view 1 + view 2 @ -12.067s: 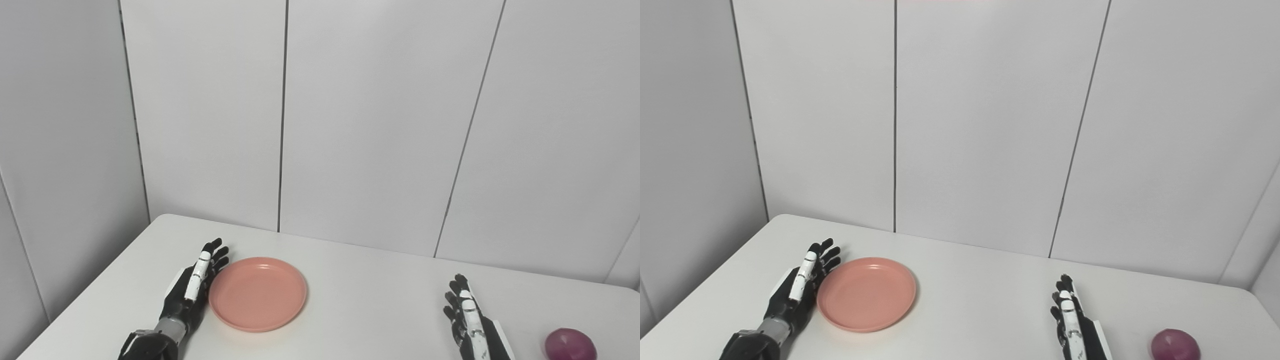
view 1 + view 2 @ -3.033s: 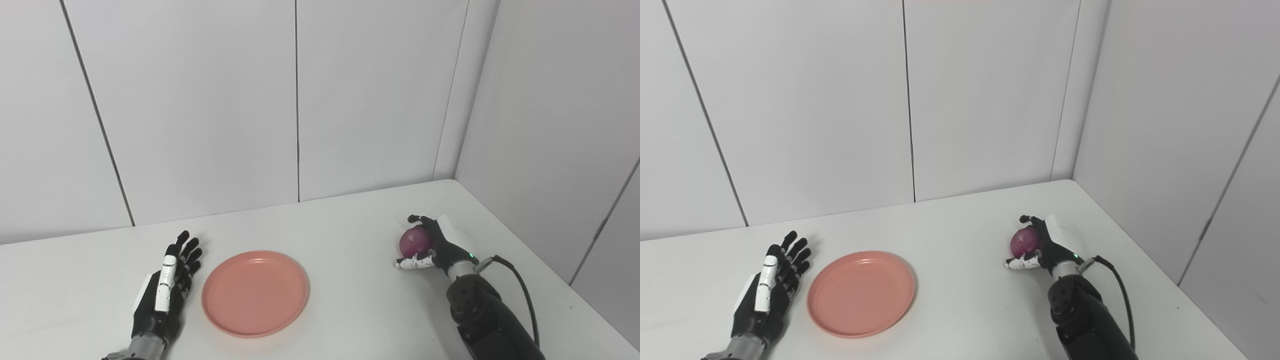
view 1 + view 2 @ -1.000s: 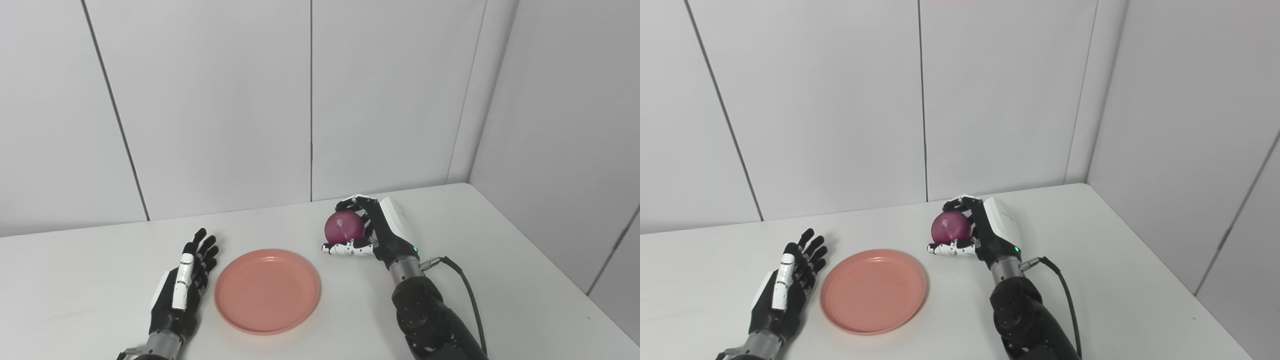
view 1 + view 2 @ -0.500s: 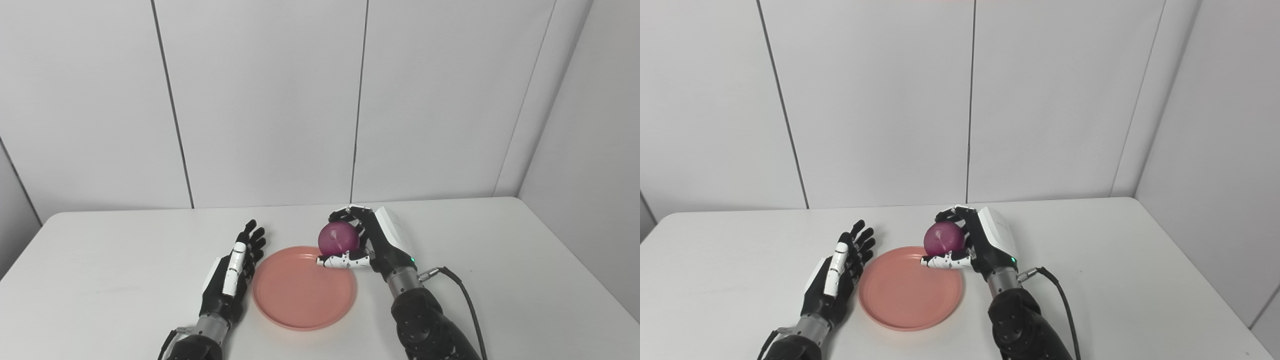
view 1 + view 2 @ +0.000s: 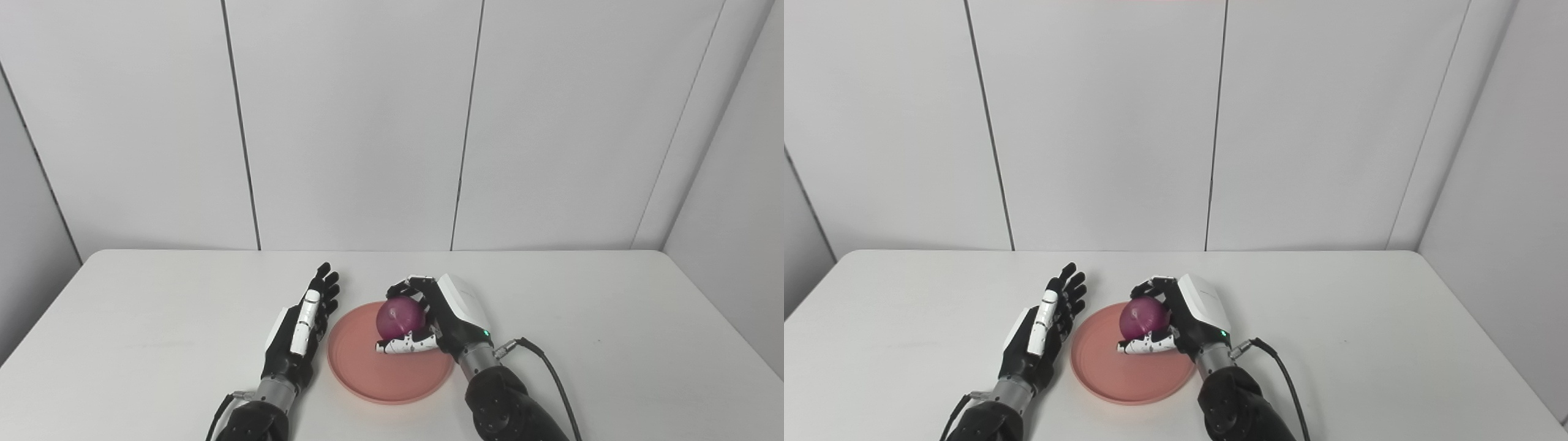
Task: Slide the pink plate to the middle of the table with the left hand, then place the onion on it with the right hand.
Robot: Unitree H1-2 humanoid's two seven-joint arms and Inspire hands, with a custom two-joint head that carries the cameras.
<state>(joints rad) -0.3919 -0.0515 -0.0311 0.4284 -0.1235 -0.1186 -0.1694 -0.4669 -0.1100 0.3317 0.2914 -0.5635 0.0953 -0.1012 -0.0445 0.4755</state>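
While the right hand (image 5: 438,315) wraps its fingers around the onion (image 5: 400,317) over the pink plate (image 5: 367,373) (probably to lower it there), the left hand (image 5: 300,327) hovers spread and empty just beside the plate's left rim above the worktop (image 5: 612,343).

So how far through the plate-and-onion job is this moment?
Done: the pink plate sits near the table's middle, left hand open beside it. In hand: the right hand grips the onion over the plate. Left: set it down and release.
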